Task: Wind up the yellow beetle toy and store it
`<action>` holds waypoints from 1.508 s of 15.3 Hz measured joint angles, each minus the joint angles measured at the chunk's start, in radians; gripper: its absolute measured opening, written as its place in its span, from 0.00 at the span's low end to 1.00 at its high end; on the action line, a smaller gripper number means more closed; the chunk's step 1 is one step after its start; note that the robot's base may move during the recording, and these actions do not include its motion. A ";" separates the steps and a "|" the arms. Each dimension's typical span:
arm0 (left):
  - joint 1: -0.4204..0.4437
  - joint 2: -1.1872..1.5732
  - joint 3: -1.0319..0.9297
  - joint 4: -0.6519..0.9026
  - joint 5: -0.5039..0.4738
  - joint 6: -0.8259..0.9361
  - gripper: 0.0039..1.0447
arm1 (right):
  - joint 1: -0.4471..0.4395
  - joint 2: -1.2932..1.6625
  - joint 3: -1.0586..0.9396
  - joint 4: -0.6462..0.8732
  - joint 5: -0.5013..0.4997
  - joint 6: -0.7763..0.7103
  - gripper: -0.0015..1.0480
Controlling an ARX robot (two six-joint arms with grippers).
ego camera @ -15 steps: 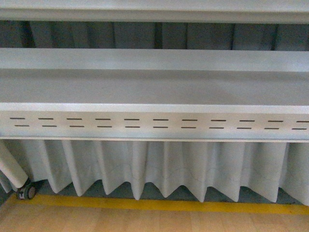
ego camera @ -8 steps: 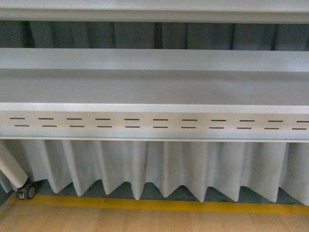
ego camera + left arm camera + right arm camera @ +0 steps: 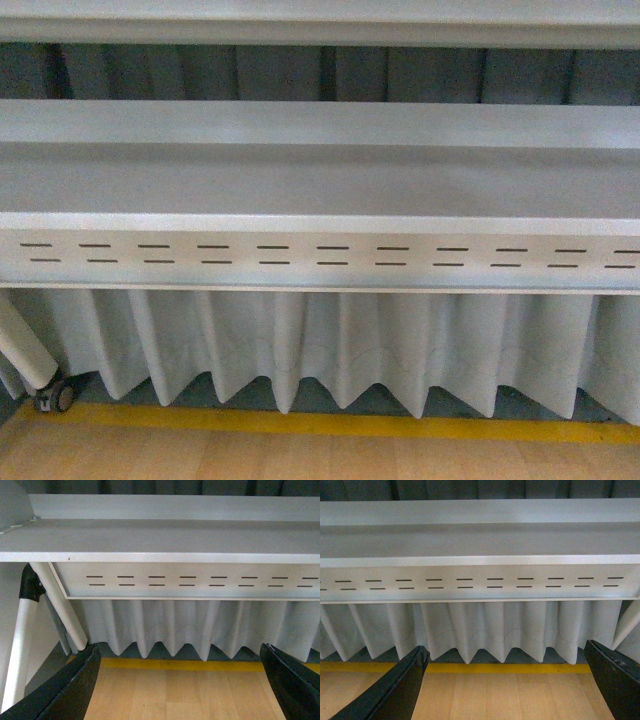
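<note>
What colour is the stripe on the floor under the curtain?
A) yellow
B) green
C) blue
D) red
A, because the stripe that runs along the wooden floor beneath the grey curtain is yellow.

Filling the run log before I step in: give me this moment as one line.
left gripper: open, empty | right gripper: open, empty | yellow beetle toy: in no view | ahead: white shelf over pleated curtain
</note>
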 joint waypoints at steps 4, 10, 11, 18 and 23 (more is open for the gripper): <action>0.000 0.000 0.000 0.000 0.000 0.000 0.94 | 0.000 0.000 0.000 0.000 0.000 0.000 0.94; 0.000 0.000 0.000 0.000 0.000 0.000 0.94 | 0.000 0.000 0.000 0.000 0.000 0.000 0.94; 0.000 0.000 0.000 0.000 0.000 0.000 0.94 | 0.000 0.000 0.000 0.000 0.000 0.000 0.94; 0.000 0.000 0.000 -0.002 0.001 0.000 0.94 | 0.000 0.000 0.000 -0.001 0.000 0.000 0.94; 0.000 0.000 0.000 0.002 0.000 0.000 0.94 | 0.000 0.000 0.000 0.000 0.000 0.000 0.94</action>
